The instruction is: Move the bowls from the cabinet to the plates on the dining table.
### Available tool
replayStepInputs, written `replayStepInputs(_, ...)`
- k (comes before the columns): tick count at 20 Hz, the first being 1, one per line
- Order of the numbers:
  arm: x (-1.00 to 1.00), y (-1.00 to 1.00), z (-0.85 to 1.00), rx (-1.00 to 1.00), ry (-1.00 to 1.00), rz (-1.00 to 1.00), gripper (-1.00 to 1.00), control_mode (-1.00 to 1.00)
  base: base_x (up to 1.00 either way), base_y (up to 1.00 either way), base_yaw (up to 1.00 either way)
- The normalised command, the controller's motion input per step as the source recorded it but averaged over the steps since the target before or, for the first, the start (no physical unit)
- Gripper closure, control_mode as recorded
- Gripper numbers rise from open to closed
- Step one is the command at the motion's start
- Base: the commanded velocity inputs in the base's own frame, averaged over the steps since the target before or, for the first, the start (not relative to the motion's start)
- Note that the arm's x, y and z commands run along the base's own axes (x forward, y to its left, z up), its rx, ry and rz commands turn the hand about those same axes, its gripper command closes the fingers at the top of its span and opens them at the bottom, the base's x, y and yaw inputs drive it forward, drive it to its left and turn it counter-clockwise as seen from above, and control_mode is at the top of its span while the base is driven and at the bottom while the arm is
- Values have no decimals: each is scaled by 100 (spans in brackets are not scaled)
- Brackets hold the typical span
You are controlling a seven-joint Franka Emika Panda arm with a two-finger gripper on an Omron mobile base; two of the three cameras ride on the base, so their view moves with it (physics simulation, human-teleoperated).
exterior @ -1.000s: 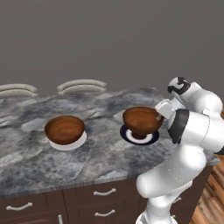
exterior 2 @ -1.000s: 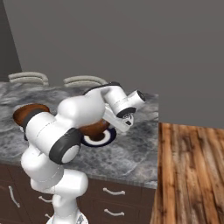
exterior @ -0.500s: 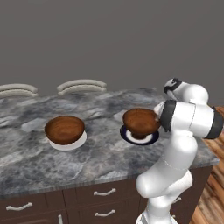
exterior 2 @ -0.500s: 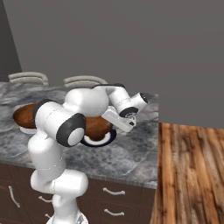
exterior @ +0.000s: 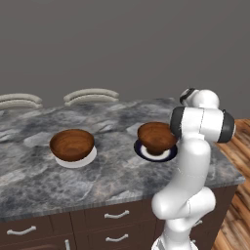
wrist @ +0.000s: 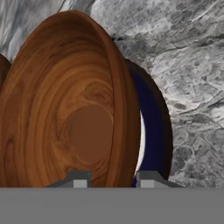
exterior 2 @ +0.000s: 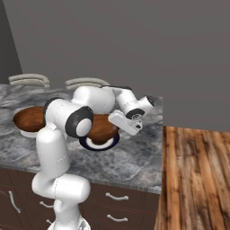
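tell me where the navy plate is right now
The navy plate lies on the marble dining table, toward its right end in the left base view, under a wooden bowl. The white plate with the other bowl is to its left.

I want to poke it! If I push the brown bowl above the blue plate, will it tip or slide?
The bowl looks glossy, so probably slippery. It is held tilted just above the navy plate, so it might wobble. It seems stiff wood.

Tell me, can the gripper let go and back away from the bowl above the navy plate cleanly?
Probably yes: the gripper straddles only the bowl rim, the bowl is held just above the navy plate, with bare marble nearby.
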Motion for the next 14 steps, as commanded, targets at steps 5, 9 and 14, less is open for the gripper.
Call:
replayStepInputs(5,0,0,-25,0,0,5,100,-100,0,0,0)
replayStepInputs(9,7,1,-20,1,0,3,100,-100,0,0,0)
replayStepInputs(14,-3,26,6,0,-7,2,-100,-100,0,0,0)
